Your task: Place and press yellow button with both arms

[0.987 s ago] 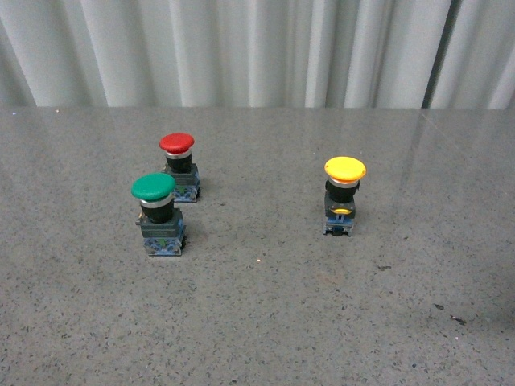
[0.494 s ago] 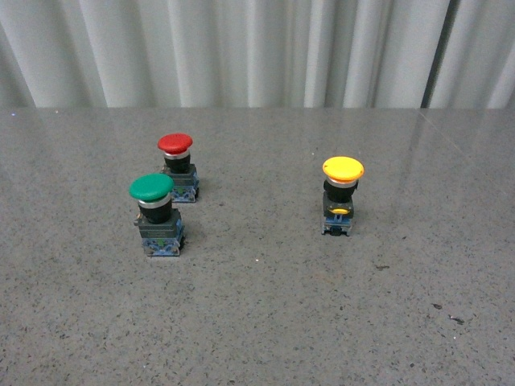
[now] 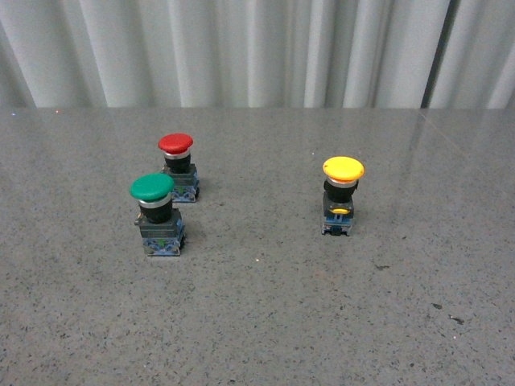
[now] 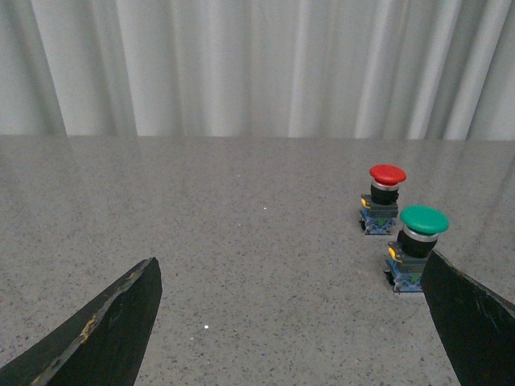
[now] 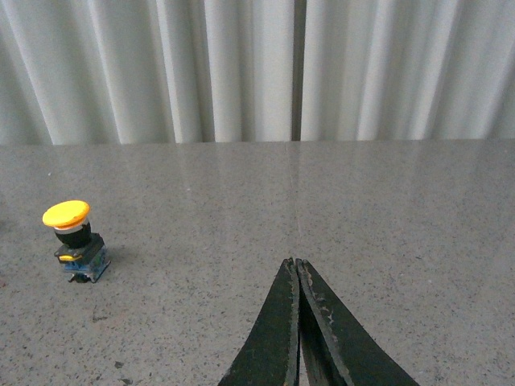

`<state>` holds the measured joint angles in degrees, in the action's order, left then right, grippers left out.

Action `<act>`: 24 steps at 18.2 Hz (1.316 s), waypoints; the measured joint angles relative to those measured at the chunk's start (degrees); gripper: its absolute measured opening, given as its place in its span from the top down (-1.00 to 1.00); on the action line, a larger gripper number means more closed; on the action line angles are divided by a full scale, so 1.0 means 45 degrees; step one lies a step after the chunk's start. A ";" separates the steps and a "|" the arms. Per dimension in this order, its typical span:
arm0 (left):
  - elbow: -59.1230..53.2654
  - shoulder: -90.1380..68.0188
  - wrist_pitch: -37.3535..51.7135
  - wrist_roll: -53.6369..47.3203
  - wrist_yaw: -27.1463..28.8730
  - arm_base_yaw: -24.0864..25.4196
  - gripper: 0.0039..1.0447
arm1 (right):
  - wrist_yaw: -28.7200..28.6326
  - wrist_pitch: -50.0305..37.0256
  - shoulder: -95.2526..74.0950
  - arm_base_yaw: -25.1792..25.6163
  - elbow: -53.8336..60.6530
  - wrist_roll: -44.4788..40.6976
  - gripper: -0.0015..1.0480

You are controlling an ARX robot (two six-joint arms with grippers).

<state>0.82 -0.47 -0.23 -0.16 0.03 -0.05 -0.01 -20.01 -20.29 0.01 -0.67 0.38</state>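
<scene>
The yellow button (image 3: 343, 193) stands upright on the grey table, right of centre in the front view, with nothing touching it. It also shows in the right wrist view as the yellow button (image 5: 74, 239), well away from my right gripper (image 5: 295, 263), whose two black fingers are pressed together with nothing between them. My left gripper (image 4: 290, 269) is open wide and empty; both of its fingers (image 4: 467, 318) are well away from the green button (image 4: 417, 245). Neither arm shows in the front view.
A green-capped button (image 3: 157, 213) and a red-capped button (image 3: 179, 166) stand close together on the left of the speckled grey table (image 3: 257, 322). White pleated curtain (image 3: 257, 48) runs along the far edge.
The whole front view has shifted very slightly left since a second ago. The buttons keep their places relative to one another.
</scene>
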 joint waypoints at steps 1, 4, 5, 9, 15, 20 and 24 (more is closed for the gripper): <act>0.0000 0.0000 0.0000 0.0005 -0.0005 0.0000 -0.88 | -0.0005 0.0296 0.0321 0.0000 0.0000 -0.0005 0.97; 0.0000 0.0000 0.0000 0.0000 -0.0005 0.0000 -0.88 | -0.0005 0.0724 0.0850 0.0000 0.0000 -0.0005 0.97; 0.0000 0.0000 0.0000 0.0000 -0.0005 0.0000 -0.88 | -0.0005 0.0840 0.0947 0.0000 0.0000 0.0000 0.97; 0.0000 0.0000 0.0000 0.0000 -0.0005 0.0000 -0.88 | -0.0005 0.1302 0.1375 0.0000 0.0000 0.0000 0.97; 0.0000 0.0000 0.0005 0.0000 -0.0010 0.0000 -0.88 | -0.0005 0.3667 0.3215 0.0000 -0.0010 0.0000 0.97; 0.0000 0.0000 -0.0005 0.0005 0.0000 0.0000 -0.88 | -0.0005 0.4478 0.4464 0.0000 -0.0015 -0.0005 0.97; 0.0000 0.0000 0.0005 0.0000 -0.0005 0.0000 -0.88 | -0.0005 0.4503 0.4459 0.0000 -0.0015 -0.0010 0.58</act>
<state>0.82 -0.47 -0.21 -0.16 0.01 -0.05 -0.03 0.25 -0.23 0.01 -0.73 0.34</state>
